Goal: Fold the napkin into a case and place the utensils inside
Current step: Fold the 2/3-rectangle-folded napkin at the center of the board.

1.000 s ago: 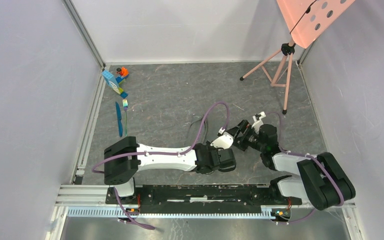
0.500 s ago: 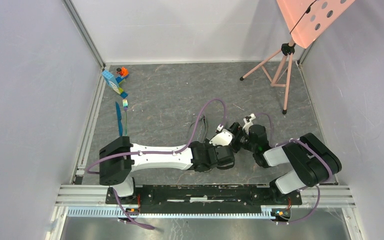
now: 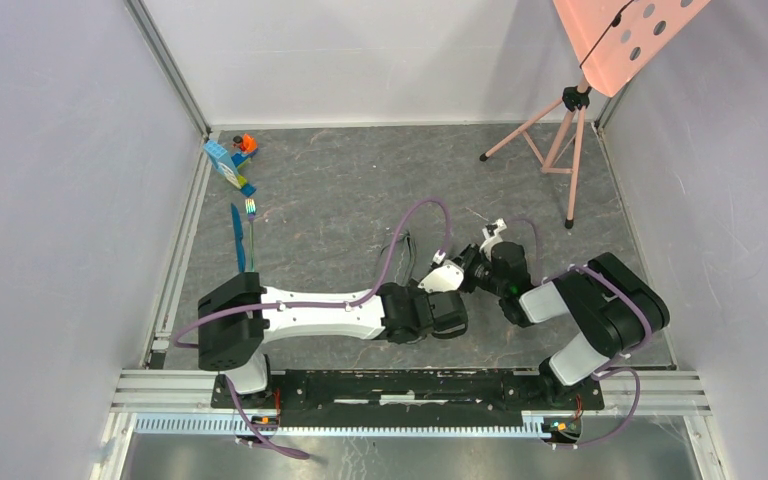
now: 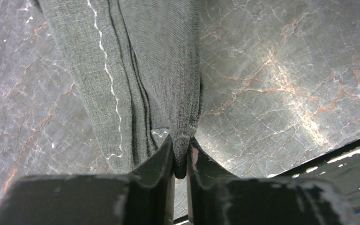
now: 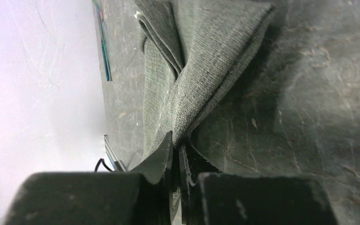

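Left gripper (image 4: 180,146) clamps tight on a bunched end of the napkin (image 4: 140,70), right gripper (image 5: 176,140) pinches a folded corner of it, cloth lying on the bench (image 3: 360,180) mid-width toward the near edge; knife (image 3: 238,238) and fork (image 3: 251,235) lie side by side near the left edge, well apart from it.

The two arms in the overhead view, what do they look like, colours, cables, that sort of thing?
Both arms have bulky black joint housings joined by smooth white links. The left arm and the right arm each carry a purple cable looping loosely alongside. Up close, the left gripper and the right gripper are dark and flat-sided, with scuffed, worn edges.
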